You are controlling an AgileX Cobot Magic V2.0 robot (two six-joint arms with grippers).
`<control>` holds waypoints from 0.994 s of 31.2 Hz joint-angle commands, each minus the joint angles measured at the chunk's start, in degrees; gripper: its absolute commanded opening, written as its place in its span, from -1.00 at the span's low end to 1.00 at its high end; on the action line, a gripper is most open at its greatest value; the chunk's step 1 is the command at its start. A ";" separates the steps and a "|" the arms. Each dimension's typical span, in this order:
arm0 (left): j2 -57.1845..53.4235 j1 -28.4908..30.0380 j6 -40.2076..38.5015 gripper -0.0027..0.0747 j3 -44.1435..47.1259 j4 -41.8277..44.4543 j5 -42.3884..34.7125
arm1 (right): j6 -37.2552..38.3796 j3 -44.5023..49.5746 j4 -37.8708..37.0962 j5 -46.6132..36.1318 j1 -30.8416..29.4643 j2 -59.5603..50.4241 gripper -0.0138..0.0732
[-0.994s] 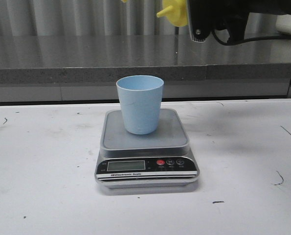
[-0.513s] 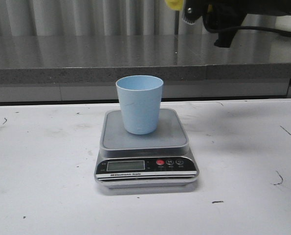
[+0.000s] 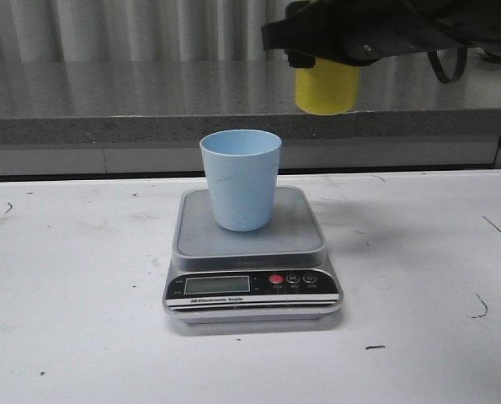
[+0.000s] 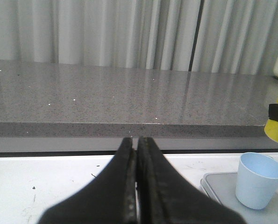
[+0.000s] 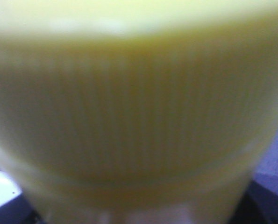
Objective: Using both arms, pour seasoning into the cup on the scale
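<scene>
The bottle has already been tipped toward the cup [image 3: 241,178] and is upright again; the cup stands upright on the steel platform of the scale [image 3: 252,252], and its inside looks plain pale blue with nothing visible in it, though the very bottom is hidden from the front view. The scale sits on the white surface [image 3: 73,278] with its small screen facing us; the reading is too small to make out. What is done, then, is the lifting and tipping: we hold the yellow bottle [image 3: 327,87] in the air, above the cup and off to its right, well apart from the rim. Only its lower body shows below the right gripper [image 3: 334,38], whose dark jaws wrap around it, so we take them to be closed on the bottle. In the right wrist view the ribbed yellow plastic [image 5: 129,116] fills the picture, blurred by closeness; the nozzle is not in view. Our left gripper [image 4: 138,182] hangs high over the surface to the left of the scale, its jaws pressed together and holding nothing, pointing toward the grey counter [image 4: 129,93] behind. Still left are carrying the bottle away to the right and letting it go.
</scene>
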 commanded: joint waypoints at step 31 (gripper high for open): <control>-0.87 0.01 -0.59 -0.98 -1.38 -0.58 -4.65 | 3.96 16.78 2.69 -7.09 -0.23 -19.56 -0.44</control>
